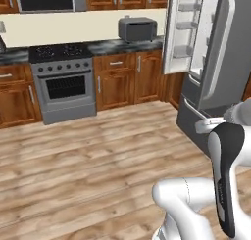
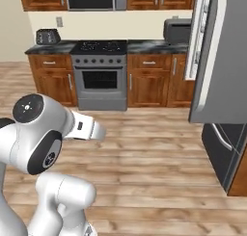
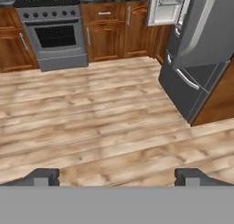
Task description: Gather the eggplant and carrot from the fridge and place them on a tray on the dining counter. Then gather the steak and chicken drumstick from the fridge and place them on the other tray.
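Gripper wide open, empty, over bare floor. Fridge far right, doors ajar; food inside hidden. Probably light, stiff, smooth produce; best pinched across the middle.

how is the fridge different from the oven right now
The fridge is tall, with both upper doors swung open; the oven is low, its door shut. The fridge has long white vertical handles; the oven has a horizontal bar handle and a dark window. Both are grey and stand among brown wood cabinets.
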